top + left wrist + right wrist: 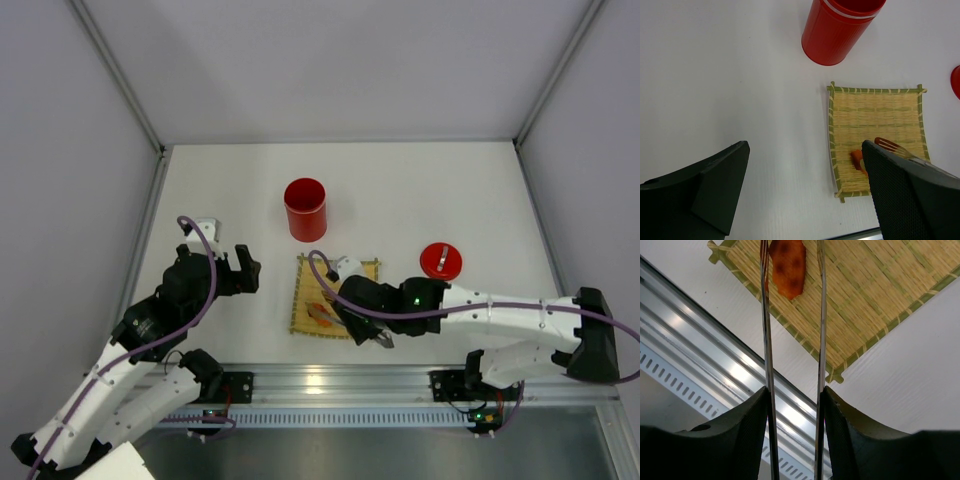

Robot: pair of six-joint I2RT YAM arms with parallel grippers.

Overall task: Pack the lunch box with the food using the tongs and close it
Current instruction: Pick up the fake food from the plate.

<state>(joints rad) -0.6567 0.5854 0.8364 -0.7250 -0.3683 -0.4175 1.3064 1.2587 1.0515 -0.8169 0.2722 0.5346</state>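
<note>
Silver tongs (766, 340) sit pinched between the right gripper's (794, 402) two dark fingers, one slim arm against each. Their tips reach out over the bamboo mat (880, 290), with a red-orange slice of food (788, 264) lying between them (whether the tips actually touch the slice I cannot tell). The slice rests on the near-left part of the mat, close to the aluminium rail (700, 345) along the table's edge. The red lunch box (305, 208) stands upright and uncovered on the white table (230, 190) just beyond the mat. Its red lid (441, 261), with a small silver handle, lies to the right of the mat and apart from it. Off to the left, the left gripper (243, 268) hangs with its jaws spread wide and empty, well apart from the mat.
</note>
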